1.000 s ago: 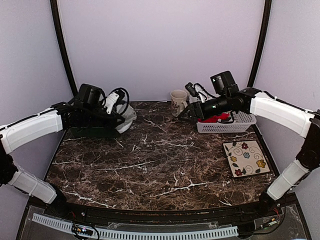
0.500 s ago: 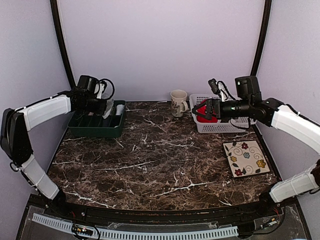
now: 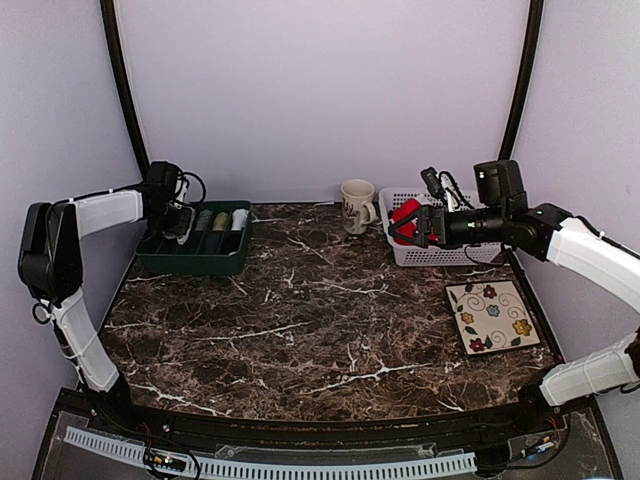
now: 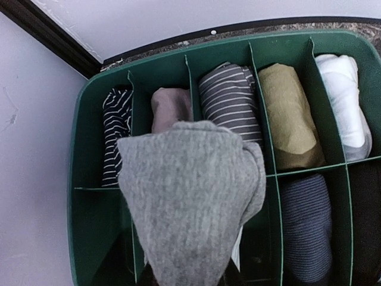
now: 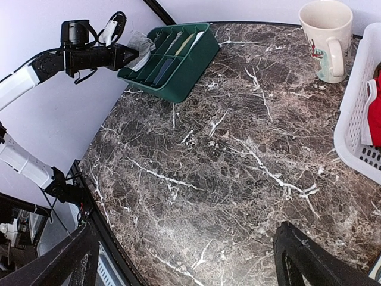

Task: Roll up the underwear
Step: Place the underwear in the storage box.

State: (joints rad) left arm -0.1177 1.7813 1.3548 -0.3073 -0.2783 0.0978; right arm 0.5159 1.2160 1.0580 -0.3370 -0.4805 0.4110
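L gripper (image 3: 178,218) is clamped on a rolled grey underwear (image 4: 190,196), held by its lower end so the roll sticks out ahead of the wrist cam. Its fingers are mostly hidden under the cloth. The roll hangs above the green divider tray (image 4: 83,179) at the table's far left corner, over the near row w/ the left-of-centre slots beneath it. It looks lined up for dropping into a free cell, but I can't tell which. Back-row cells already hold rolls: navy stripe, mauve, grey stripe, olive, white. A blue-striped roll (image 4: 306,229) sits in the near row.

R gripper (image 5: 187,238) is spread wide w/ nothing in it, poised at the white basket (image 5: 357,119) on the far right. It's prob. there to fetch the red underwear (image 5: 376,113) lying inside, not yet rolled. A mug (image 5: 326,36) stands just beside the basket.
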